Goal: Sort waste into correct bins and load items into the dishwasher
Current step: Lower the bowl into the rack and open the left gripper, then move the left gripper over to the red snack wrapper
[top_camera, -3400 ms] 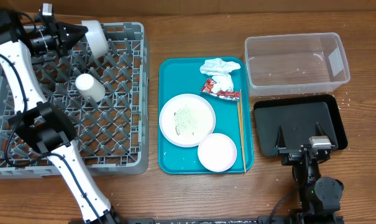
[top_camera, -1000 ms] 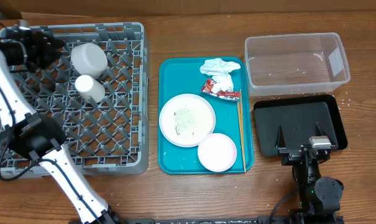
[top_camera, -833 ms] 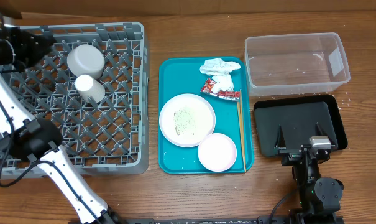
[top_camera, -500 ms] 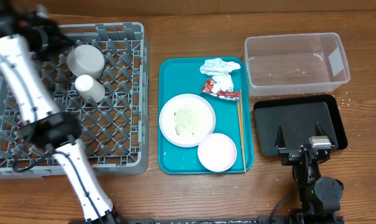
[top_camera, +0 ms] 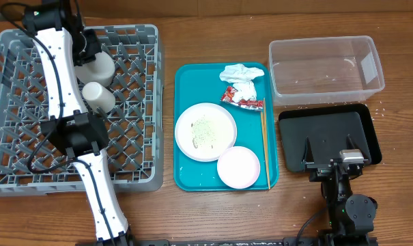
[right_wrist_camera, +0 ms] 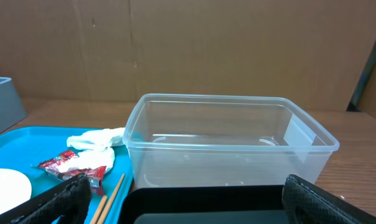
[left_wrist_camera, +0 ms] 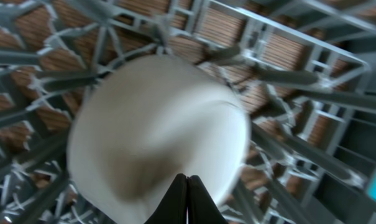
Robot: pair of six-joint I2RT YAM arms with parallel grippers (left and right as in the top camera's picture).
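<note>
**While the bowl point(top_camera: 99, 65) lies in the dish rack point(top_camera: 29, 102), both arms hold nothing**

We see the left gripper point(left_wrist_camera: 186, 198) pinched together, empty, close over that bowl. The right gripper point(right_wrist_camera: 186, 186) gapes above the black tray point(top_camera: 329, 126). Napkin point(top_camera: 239, 72) and sauce packet point(top_camera: 241, 101) lie on the teal tray point(top_camera: 192, 78).

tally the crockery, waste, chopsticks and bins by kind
crockery: 4 (bowl, cup, large plate, small plate)
waste: 3 (napkin, sauce packet, food scraps)
chopsticks: 2
bins: 2 (clear tub, black tray)
total: 11
</note>
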